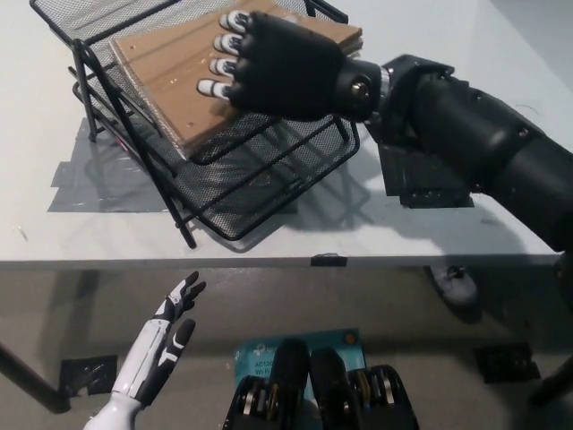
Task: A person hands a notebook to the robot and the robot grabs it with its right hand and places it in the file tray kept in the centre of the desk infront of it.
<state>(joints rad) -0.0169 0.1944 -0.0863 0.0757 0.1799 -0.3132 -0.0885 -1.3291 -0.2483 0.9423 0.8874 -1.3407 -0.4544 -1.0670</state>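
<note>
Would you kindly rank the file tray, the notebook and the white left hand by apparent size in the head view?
1. file tray, largest.
2. notebook, partly covered by the black right hand.
3. left hand, smallest, though it is nearer the camera.

Nothing on the desk is showing legible writing here — the brown notebook (170, 67) cover is lying plain, with no title or label. The only print in view is sitting on a blue sheet (295, 345) on the floor below the bench (466, 233) edge, where some white marks are appearing — small and partly hidden, but legible in part as "AC" and "Wi-Fi". The black wire file tray (260, 179) is carrying no tag or number.
</note>
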